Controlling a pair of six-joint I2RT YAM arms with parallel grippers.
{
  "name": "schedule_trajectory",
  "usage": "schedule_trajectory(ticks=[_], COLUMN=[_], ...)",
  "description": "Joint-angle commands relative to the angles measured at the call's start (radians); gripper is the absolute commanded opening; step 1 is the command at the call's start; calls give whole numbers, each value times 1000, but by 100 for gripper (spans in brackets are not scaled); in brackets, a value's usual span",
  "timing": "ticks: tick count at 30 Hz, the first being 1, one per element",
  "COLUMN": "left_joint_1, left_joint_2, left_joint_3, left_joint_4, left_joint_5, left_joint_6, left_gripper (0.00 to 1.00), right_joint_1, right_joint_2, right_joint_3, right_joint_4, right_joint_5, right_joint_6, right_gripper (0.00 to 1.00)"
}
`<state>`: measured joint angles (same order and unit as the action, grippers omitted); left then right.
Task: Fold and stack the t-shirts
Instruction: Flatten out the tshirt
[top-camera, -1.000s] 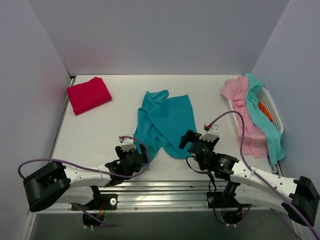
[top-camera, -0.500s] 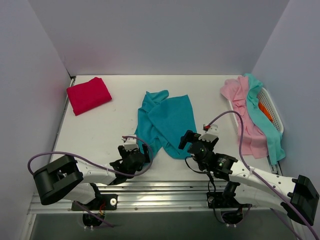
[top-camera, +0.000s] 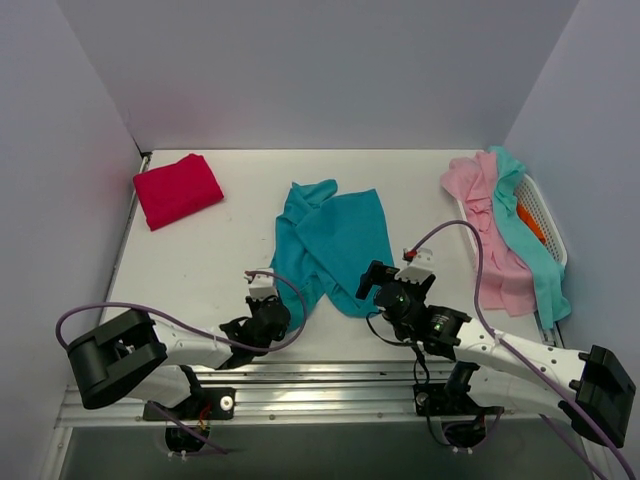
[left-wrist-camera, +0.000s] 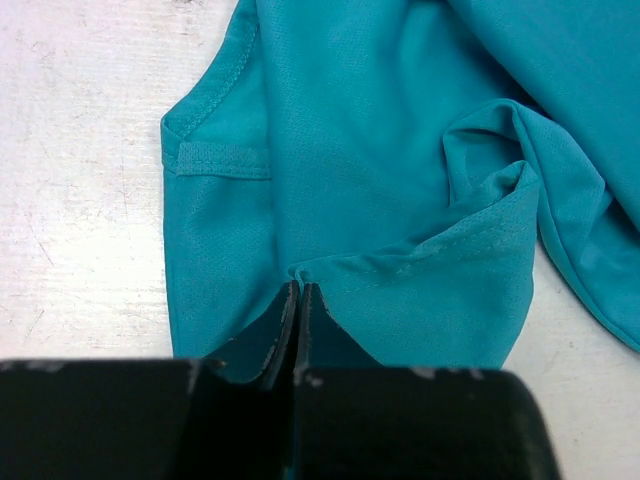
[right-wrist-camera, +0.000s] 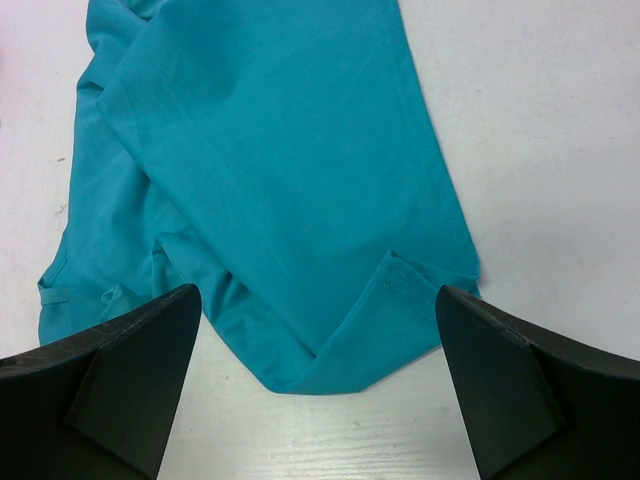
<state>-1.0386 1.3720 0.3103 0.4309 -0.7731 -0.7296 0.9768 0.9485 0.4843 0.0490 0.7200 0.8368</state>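
Observation:
A deep teal t-shirt (top-camera: 335, 245) lies crumpled in the middle of the table. In the left wrist view my left gripper (left-wrist-camera: 298, 295) is shut on the near edge of this teal t-shirt (left-wrist-camera: 380, 150), and a hem fold bunches at the fingertips. Seen from above, the left gripper (top-camera: 278, 312) sits at the shirt's near-left corner. My right gripper (right-wrist-camera: 315, 300) stands open over the near-right corner of the teal t-shirt (right-wrist-camera: 270, 150), holding nothing. A folded crimson-red t-shirt (top-camera: 177, 189) rests at the far left.
A white basket (top-camera: 547, 212) stands at the right edge. A pale pink shirt (top-camera: 478, 195), a light aqua shirt (top-camera: 528, 245) and an orange one (top-camera: 531, 224) hang over and in it. Grey walls close in the left, back and right sides.
My left gripper has moved right a little onto the teal shirt's near edge and gone from open to shut. The right gripper has edged slightly towards the shirt and stays open.

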Motion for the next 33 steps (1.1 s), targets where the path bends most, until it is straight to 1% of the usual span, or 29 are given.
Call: schedule_trajectory(ticks=[1, 3, 5, 6, 7, 8, 10, 11, 12, 13, 14, 15, 16, 21, 26, 30, 31, 33], left_joint_1=[5, 3, 5, 5, 6, 8, 14, 15, 15, 18, 20, 22, 23, 28, 26, 26, 26, 26], left_joint_2=[-4, -17, -48, -63, -94, -111, -174, -194, -214, -250, -263, -275, -287, -275, -255, -249, -249, -251], left_joint_3=[26, 16, 12, 13, 21, 23, 21, 12, 1, -5, -17, -20, -23, -22, -14, -14, -14, -14], left_joint_4=[29, 23, -32, -72, -163, -203, -304, -311, -305, -310, -316, -316, -314, -313, -311, -297, -297, -296], left_joint_5=[-2, -14, -50, -75, -127, -149, -193, -190, -189, -187, -187, -183, -178, -163, -163, -161, -158, -160], left_joint_6=[-7, -8, -48, -74, -130, -154, -213, -221, -221, -226, -226, -222, -217, -217, -217, -209, -208, -206], left_gripper=[2, 2, 2, 2, 2, 2, 2, 2, 2, 2, 2, 2, 2, 2, 2, 2, 2, 2], right_joint_1=[6, 5, 5, 3, 2, -4, -52, -78, -137, -165, -188, -202, -204, -204, -201, -199, -198, -199], right_joint_2=[-5, -7, 1, 7, 27, 39, 93, 116, 163, 189, 214, 237, 278, 374, 400, 394, 394, 400], right_joint_3=[4, -6, -6, -3, -3, -4, -10, -16, -36, -49, -58, -72, -73, -66, -38, -29, -27, -24], right_joint_4=[2, 3, -3, -6, -12, -17, -17, 11, 37, 67, 124, 144, 178, 241, 249, 241, 241, 239], right_joint_5=[58, 59, 64, 65, 68, 61, 29, -40, -81, -121, -157, -192, -198, -235, -243, -240, -237, -238], right_joint_6=[13, 21, 39, 45, 56, 68, 102, 104, 91, 85, 82, 81, 82, 82, 71, 65, 64, 62], right_gripper=[100, 100, 100, 100, 100, 100, 100, 100, 100, 100, 99, 99, 97, 94, 91, 83, 76, 67])
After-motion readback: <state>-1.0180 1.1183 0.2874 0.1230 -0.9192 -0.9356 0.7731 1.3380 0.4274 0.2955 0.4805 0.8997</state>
